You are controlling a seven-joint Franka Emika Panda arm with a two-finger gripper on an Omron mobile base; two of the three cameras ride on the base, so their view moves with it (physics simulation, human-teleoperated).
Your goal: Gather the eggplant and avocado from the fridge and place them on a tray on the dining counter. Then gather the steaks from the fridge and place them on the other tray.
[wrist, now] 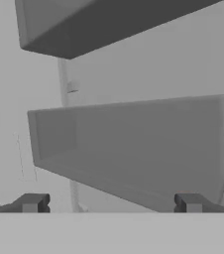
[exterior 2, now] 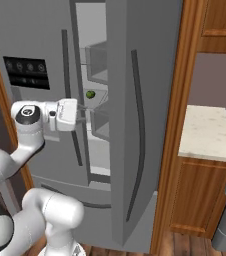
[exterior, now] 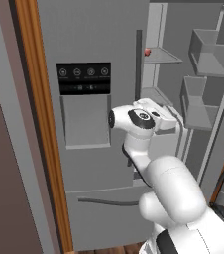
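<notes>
Hidden and cropped parts

The tall grey steel fridge [exterior: 94, 44] runs off the frame's top; a tiny red item [exterior: 147, 51], upper centre, is perhaps food, too small to identify.

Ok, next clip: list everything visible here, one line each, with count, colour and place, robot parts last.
fridge: one, grey steel, straight ahead, right door swung open
dispenser panel: one, black, on the fridge's left door
door bins: at least two, grey, inside the open door
avocado: one, green, on a shelf inside the fridge
small red item: one, on an upper shelf, too small to identify
wall counter: one, beige top, right of the fridge
gripper: one, dark fingertips, open, facing a door bin
</notes>
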